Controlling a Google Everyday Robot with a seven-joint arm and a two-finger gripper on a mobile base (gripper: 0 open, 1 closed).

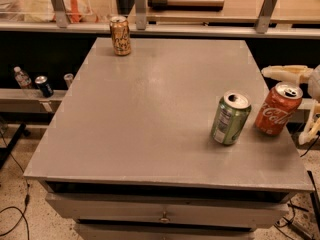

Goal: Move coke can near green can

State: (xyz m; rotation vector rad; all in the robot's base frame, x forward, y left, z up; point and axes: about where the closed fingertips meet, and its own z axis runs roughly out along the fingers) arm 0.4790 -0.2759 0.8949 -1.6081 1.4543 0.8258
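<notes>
The coke can point(276, 109), red-orange with white script, stands upright near the table's right edge. The green can point(229, 118) stands upright just to its left, a small gap between them. My gripper point(285, 106) comes in from the right edge of the view and is open. One pale finger point(286, 73) lies behind the coke can. The other finger point(311, 129) hangs to the can's right, off the table's side. Neither finger touches the can.
A gold-brown can point(120, 35) stands at the far left of the grey table point(150, 114). A wooden counter with metal posts point(140, 6) runs behind the table. Bottles and cans point(35, 81) sit on a low shelf to the left. Drawers are under the table's front edge.
</notes>
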